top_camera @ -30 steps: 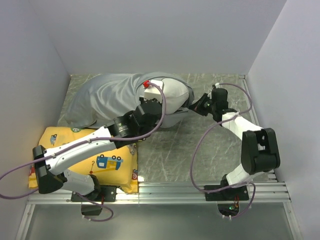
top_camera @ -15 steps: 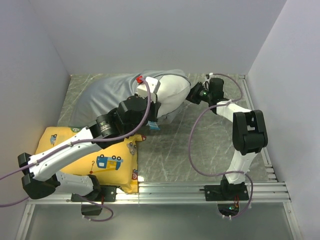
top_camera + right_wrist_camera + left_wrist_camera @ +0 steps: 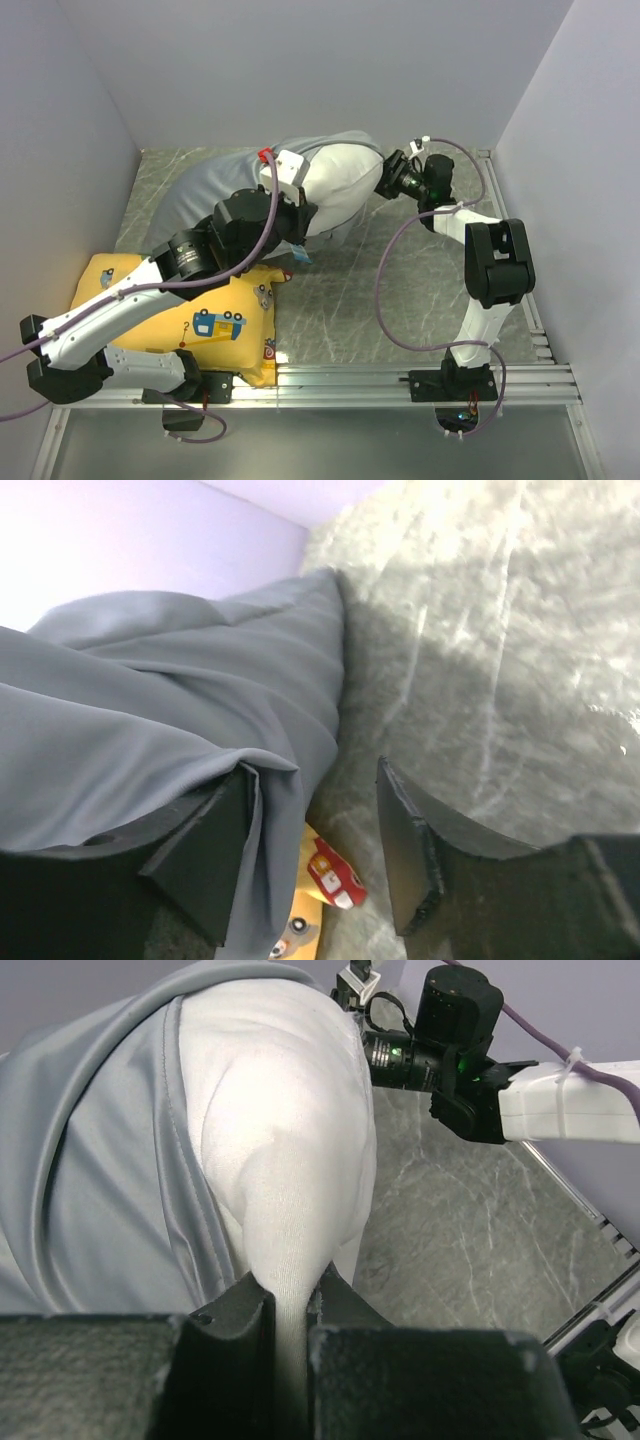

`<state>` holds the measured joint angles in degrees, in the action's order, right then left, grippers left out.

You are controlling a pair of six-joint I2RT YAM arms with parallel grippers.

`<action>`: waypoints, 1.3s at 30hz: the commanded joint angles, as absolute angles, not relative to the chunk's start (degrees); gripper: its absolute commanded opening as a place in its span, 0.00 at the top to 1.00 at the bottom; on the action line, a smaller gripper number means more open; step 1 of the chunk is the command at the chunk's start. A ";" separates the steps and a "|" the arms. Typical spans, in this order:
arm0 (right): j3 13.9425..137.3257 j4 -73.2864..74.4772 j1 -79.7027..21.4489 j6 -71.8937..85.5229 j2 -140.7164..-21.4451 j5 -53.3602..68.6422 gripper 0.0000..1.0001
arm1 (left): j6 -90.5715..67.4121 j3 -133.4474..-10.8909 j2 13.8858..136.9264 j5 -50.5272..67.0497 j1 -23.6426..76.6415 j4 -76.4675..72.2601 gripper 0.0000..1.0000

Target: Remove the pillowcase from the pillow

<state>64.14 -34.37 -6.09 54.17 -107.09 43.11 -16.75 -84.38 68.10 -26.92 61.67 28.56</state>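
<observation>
The white pillow (image 3: 340, 185) sticks out of the grey pillowcase (image 3: 205, 190) at the back of the table. My left gripper (image 3: 303, 222) is shut on a pinched fold of the pillow (image 3: 285, 1160). That fold runs down between the fingertips of the left gripper (image 3: 290, 1305), and the pillowcase (image 3: 90, 1180) is bunched to its left. My right gripper (image 3: 384, 181) is at the pillow's right end and stands open. In the right wrist view the pillowcase (image 3: 150, 710) drapes over one finger (image 3: 200, 850) of the right gripper (image 3: 315, 850), with an empty gap to the other.
A yellow vehicle-print cushion (image 3: 215, 325) lies at the front left under my left arm, and its corner (image 3: 325, 885) shows beneath the pillowcase. Walls close in on three sides. A metal rail (image 3: 400, 380) runs along the near edge.
My right gripper has opened and let the pillowcase slip, moving toward the back wall. My left arm has drawn the pillow further out, so more white shows.
</observation>
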 commanded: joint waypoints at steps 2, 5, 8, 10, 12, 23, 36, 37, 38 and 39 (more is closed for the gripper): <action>64.51 -47.09 -3.61 59.14 -107.84 40.78 0.38 | -17.14 -92.10 65.56 -18.29 62.93 24.69 1.00; 63.03 -56.64 -3.69 63.09 -107.49 41.40 0.36 | -17.84 -92.37 65.83 -19.24 62.93 28.12 1.00; 60.83 -62.03 -3.60 65.39 -106.26 39.73 0.35 | -18.19 -90.89 64.87 -19.69 62.93 29.00 0.99; 60.99 -61.62 -3.69 65.57 -106.52 38.06 0.42 | -18.28 -90.62 64.43 -17.76 62.93 29.44 1.00; 64.68 -53.99 -3.87 64.25 -107.92 37.10 0.57 | -18.02 -91.05 64.42 -14.26 62.93 30.76 0.99; 70.67 -35.58 -4.13 59.24 -114.26 34.52 0.77 | -17.31 -89.48 59.07 -7.37 62.93 32.79 0.99; 64.42 -28.31 -13.78 42.72 -112.50 30.15 0.60 | -15.05 -86.04 58.52 -35.39 62.76 2.59 1.00; 64.95 -26.82 -14.32 41.15 -112.59 27.62 0.56 | -14.07 -87.35 60.10 -35.59 62.49 1.33 1.00; 64.95 -24.28 -14.94 40.35 -112.41 26.29 0.54 | -13.37 -88.32 63.86 -35.25 62.14 0.45 1.00; 64.52 -23.74 -15.29 40.17 -111.46 24.19 0.49 | -12.84 -89.29 65.81 -34.11 61.36 0.44 0.99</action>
<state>65.12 -29.56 -15.03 46.44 -112.84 35.94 -15.00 -82.98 62.37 -31.90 61.43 21.65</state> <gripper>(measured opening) 0.492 0.112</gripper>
